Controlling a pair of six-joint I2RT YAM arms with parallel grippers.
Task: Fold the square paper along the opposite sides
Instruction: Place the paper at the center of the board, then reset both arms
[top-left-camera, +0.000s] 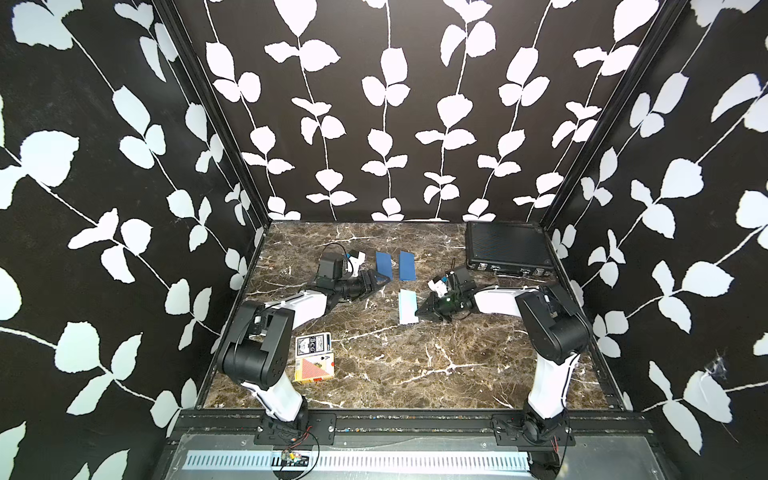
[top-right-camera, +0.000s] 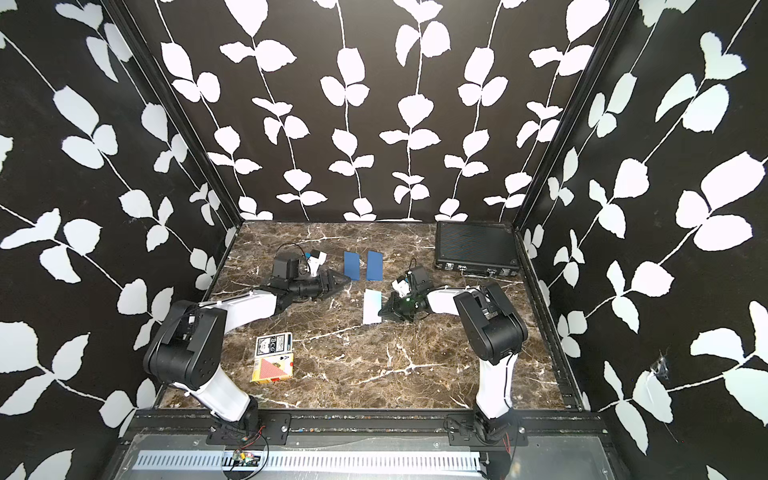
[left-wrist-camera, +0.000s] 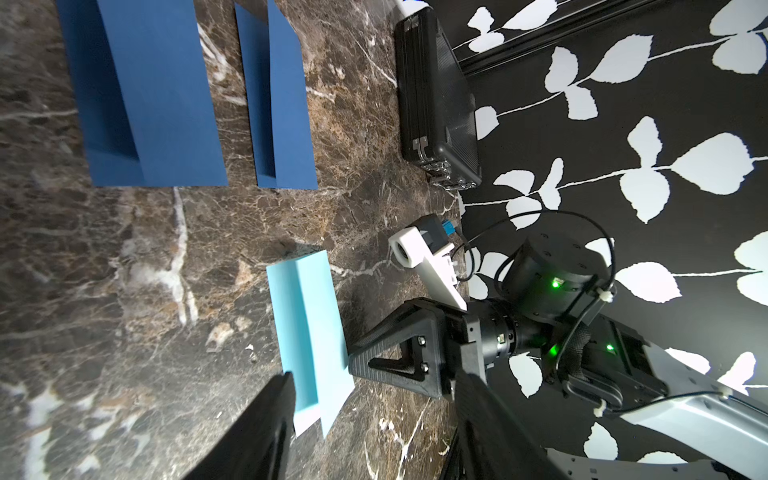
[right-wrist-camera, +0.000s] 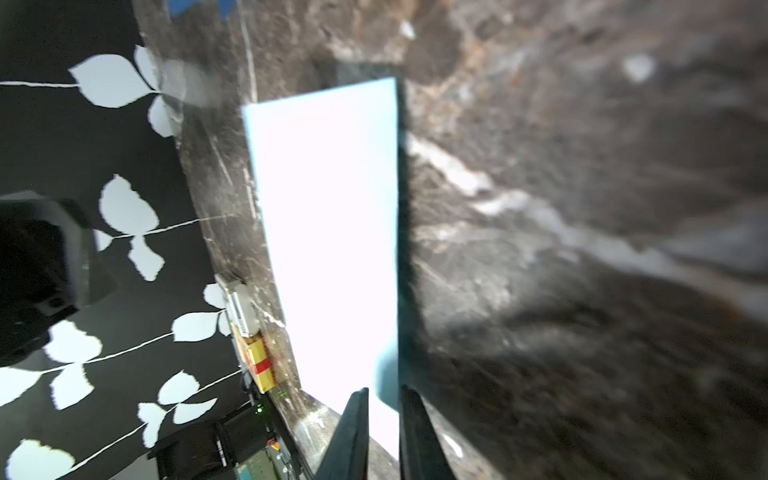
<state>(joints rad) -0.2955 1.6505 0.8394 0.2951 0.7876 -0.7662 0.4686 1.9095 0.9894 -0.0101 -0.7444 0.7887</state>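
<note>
With right hand (top-left-camera: 419, 314) open a crack at paper (top-left-camera: 407, 307) edge, gripping nothing, pull back slow and straight. Park left hand (top-left-camera: 381, 284), wide open, empty, well clear.

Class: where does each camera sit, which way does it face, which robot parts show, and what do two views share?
Top views: high in front, looking down at the table; left arm, right arm show.
Left wrist: past its own fingers toward the light blue paper and right tool.
Right wrist: past its own fingers along that paper.
Shared: the paper.
</note>
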